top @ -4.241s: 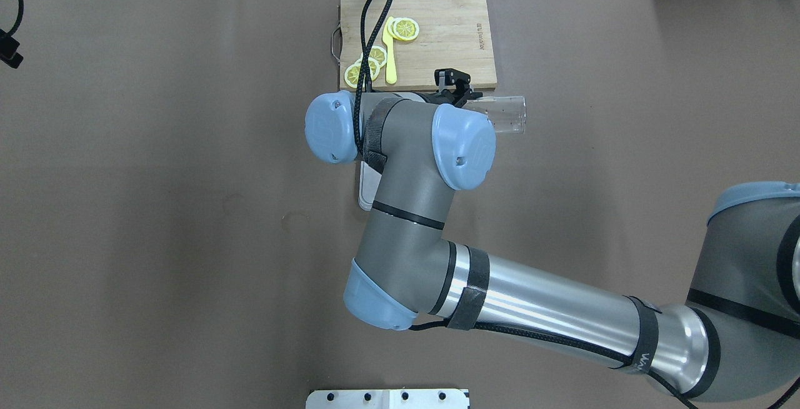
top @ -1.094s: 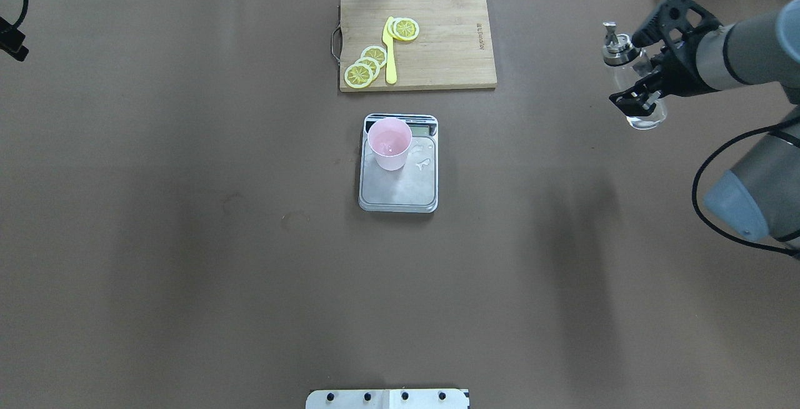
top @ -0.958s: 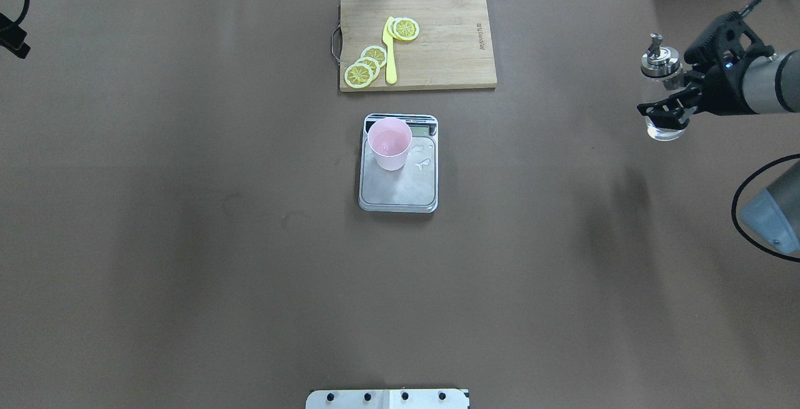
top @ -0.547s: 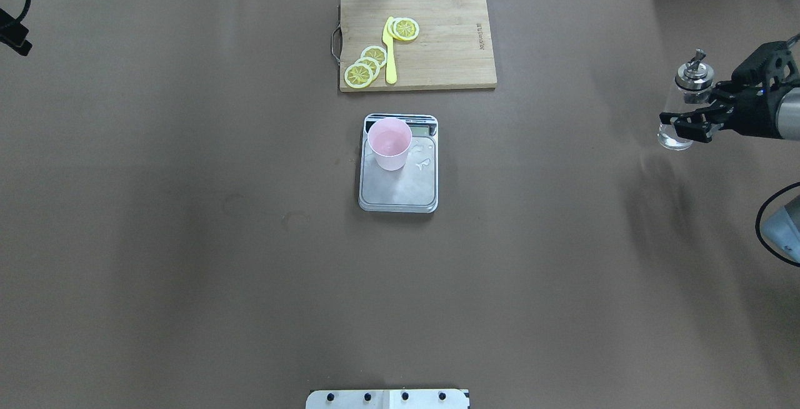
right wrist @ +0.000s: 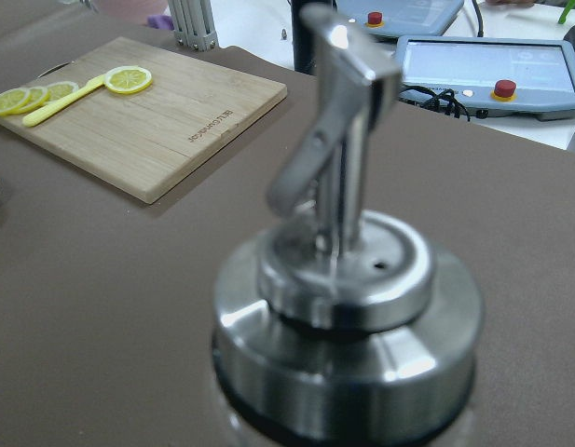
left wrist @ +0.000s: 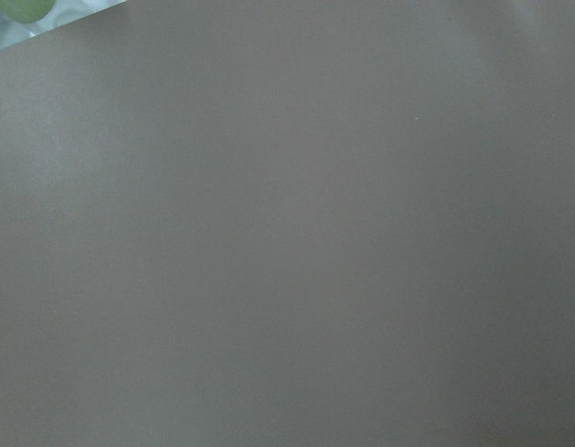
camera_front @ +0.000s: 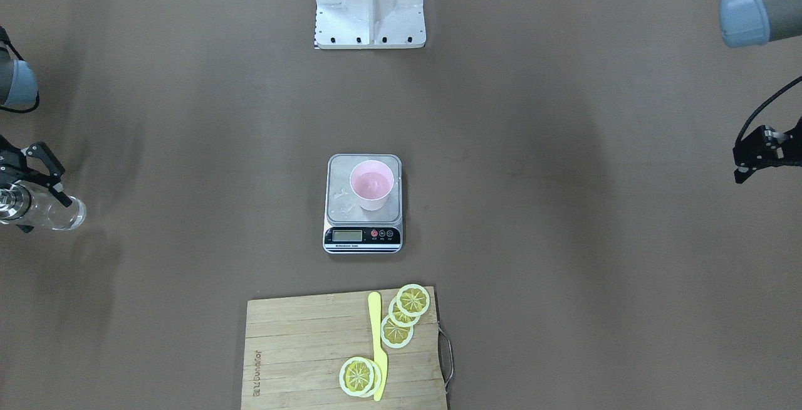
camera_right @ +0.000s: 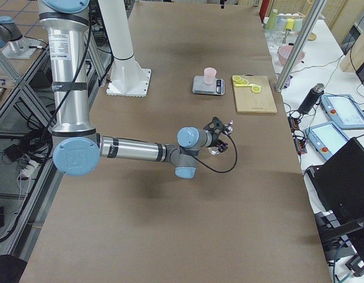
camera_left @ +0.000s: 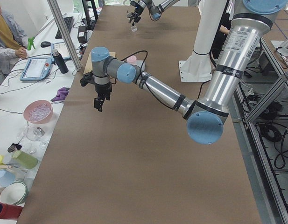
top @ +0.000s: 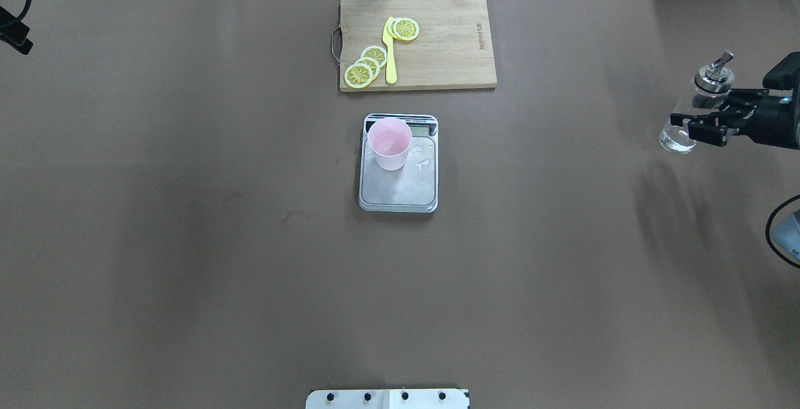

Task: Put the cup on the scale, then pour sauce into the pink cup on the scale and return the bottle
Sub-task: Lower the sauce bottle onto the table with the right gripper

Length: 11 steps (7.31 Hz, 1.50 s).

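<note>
Counts: one scale [top: 400, 193], one cup [top: 389, 143], one bottle [top: 695, 101], one cutting board [top: 450, 46], one yellow knife [top: 390, 62], five lemon slices [top: 358, 75] as far as the overlaps allow, two arms; nearest the robot, the scale sits mid-table; the cup stands upright on the plate's far-left corner, seen from the robot, with wet smears on the steel just beside it; level with the scale but well apart, at the table's right end, the right gripper [top: 695, 122] has its fingers clamped across the glass body of the bottle, which is roughly upright with the metal spout cap [right wrist: 343, 307] on top; whether the base touches the table [top: 187, 240] I cannot tell; the left gripper [camera_front: 749, 162] hangs over bare table at the left end, nothing in it, finger gap not resolvable; farthest, the board carries the knife and slices. Versus earlier: 4.2 s ago the right arm held the bottle level over the scale; since 0.5 s ago the bottle has shifted slightly further right; cup, scale and board unchanged.
</note>
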Tool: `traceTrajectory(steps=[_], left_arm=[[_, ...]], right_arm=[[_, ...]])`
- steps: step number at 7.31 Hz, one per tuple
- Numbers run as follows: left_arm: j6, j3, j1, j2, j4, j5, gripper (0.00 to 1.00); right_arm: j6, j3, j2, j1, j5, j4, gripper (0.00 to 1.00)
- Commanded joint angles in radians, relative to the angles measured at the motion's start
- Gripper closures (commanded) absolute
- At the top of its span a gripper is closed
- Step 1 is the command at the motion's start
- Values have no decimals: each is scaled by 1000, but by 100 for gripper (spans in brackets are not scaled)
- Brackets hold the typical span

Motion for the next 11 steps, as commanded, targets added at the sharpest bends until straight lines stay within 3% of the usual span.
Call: traceTrajectory(steps=[1,4,11], left_arm=[[-1,-1,0,-3,2,0,2],[-1,-4,-2,-3,5,0,2],[-1,-4,0,-4,5,0,2]], right_arm=[[-6,-76,0,-1,-6,132,100],[-24,-164,0,-2,-23,291,100],[-23,-201,-1,-21,-18,303,100]])
